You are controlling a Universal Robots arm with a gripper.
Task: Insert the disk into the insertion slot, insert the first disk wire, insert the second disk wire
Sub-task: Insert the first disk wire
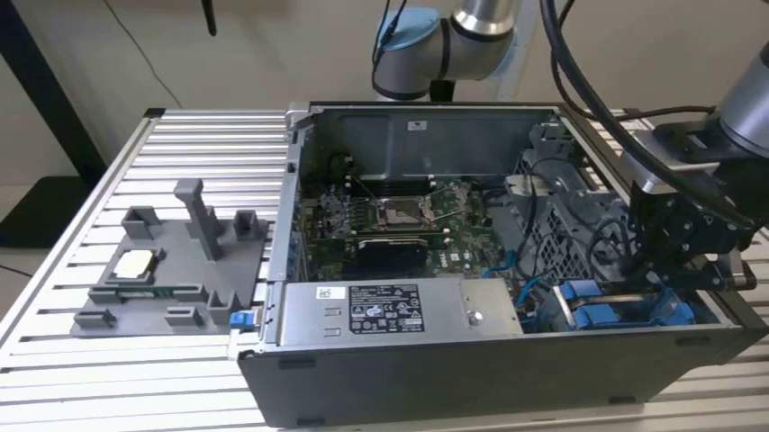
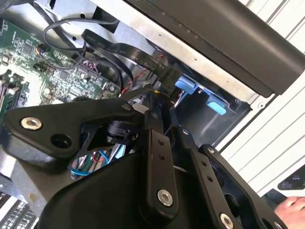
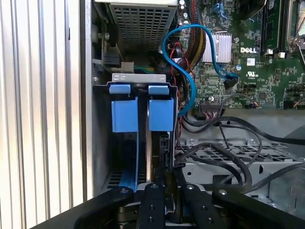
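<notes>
Two blue carrier tabs stood just ahead of the tool, its opening impossible to tell, in the first wrist view; the exterior view added one fixture tray, well apart.

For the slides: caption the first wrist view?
Open PC case: the blue-framed disk inside the insertion slot, gripper close by.

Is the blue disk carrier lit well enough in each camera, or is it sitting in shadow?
Exterior view: the carrier is evenly lit, partly behind the dark gripper. First wrist view: its blue tabs are bright, the slot beyond them shadowed. Second wrist view: the tabs stand out against a dark slot, past the black gripper.
</notes>
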